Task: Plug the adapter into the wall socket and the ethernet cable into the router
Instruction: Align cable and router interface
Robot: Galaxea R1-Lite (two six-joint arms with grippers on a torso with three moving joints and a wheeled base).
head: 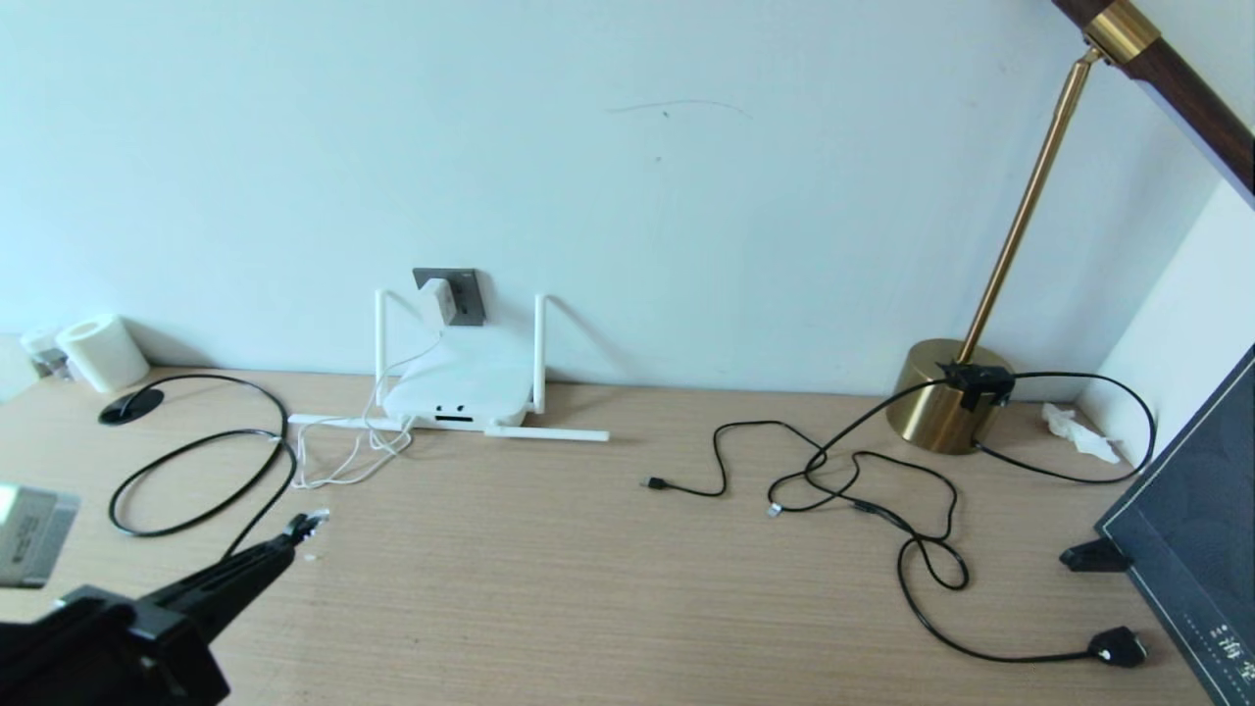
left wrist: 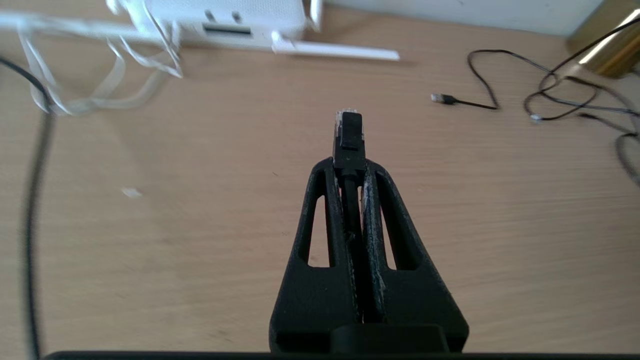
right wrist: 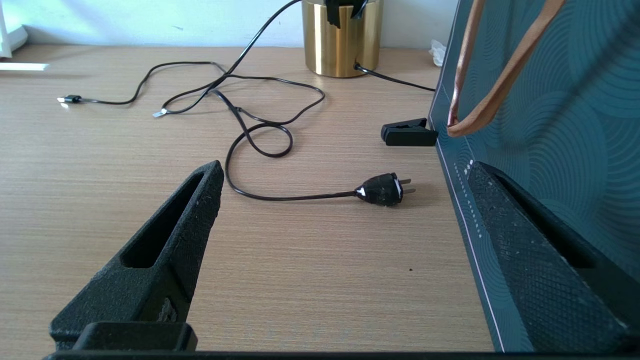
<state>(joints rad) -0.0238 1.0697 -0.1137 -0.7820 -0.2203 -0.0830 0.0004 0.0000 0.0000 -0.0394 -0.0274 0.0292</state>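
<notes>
The white adapter [head: 438,301] sits in the dark grey wall socket [head: 469,294], and its thin white cord [head: 353,456] runs down to the table. Below it lies the white router [head: 456,392] with dark ports on its near edge [left wrist: 226,30]. My left gripper [head: 294,537] hovers over the table at the lower left, in front of the router and apart from it. It is shut [left wrist: 348,167] on the ethernet cable just behind its clear-tipped black connector [left wrist: 348,131], which points toward the router. The cable's black loop [head: 196,461] lies on the table. My right gripper [right wrist: 345,170] is open and holds nothing.
A brass lamp base [head: 946,392] stands at the back right, with thin black cables [head: 882,490], a USB plug [head: 654,483] and a two-pin plug [right wrist: 382,189] spread before it. A dark teal panel [head: 1196,520] leans at the right edge. A white roll [head: 103,353] stands at the back left.
</notes>
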